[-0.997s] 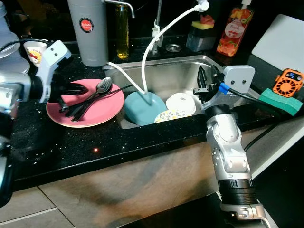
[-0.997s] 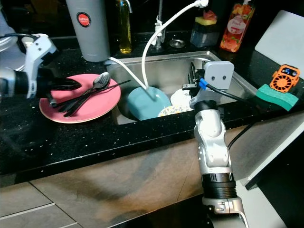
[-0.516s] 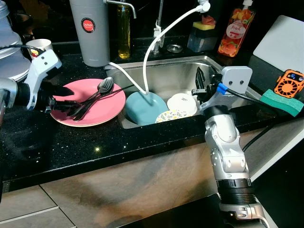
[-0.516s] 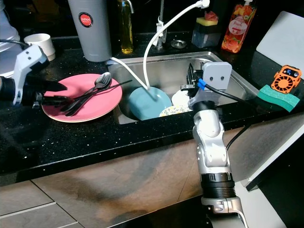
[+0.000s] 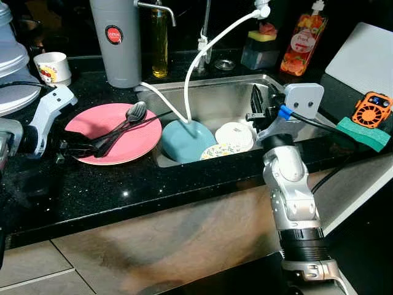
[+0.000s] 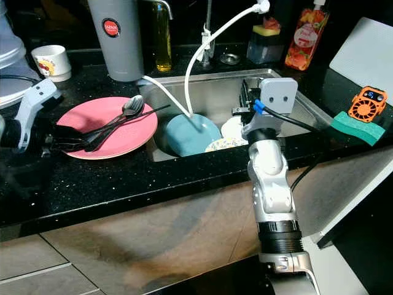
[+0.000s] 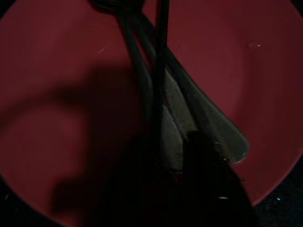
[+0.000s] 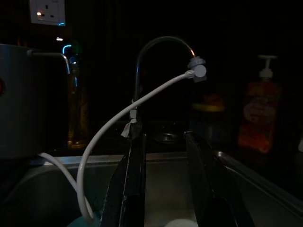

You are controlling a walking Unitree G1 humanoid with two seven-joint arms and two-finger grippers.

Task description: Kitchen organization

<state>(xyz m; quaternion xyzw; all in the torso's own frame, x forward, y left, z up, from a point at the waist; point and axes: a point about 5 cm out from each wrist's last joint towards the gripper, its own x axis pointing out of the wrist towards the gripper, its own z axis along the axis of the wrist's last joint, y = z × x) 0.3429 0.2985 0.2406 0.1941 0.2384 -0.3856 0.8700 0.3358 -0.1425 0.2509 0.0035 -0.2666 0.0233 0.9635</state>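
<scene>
Sink [image 5: 215, 92]: we see a steel basin let into the black countertop [image 5: 123, 190], the largest thing before us; it holds a teal plate [image 5: 187, 138] leaning on edge, a white bowl [image 5: 234, 134] and a patterned dish [image 5: 220, 149].
Pink plate [image 5: 132, 140]: it lies flat on the countertop just left of the sink. We judge it ceramic, stiff, fairly heavy and breakable, best taken by its rim.
Right gripper [image 6: 244, 98]: we hold it above the sink's right side, its two black fingers parted with nothing between them.
Left gripper [image 5: 78, 148]: it sits low at the plate's near-left edge, at the handle ends; we cannot tell whether its fingers have closed on them.
Cutlery [image 5: 120, 128]: dark spoons and thin handles lie bundled across the pink plate, bowls toward the sink. We judge them light, rigid, smooth and slippery, likely to fan apart, so we would pinch the handle ends together at the rim.
</scene>
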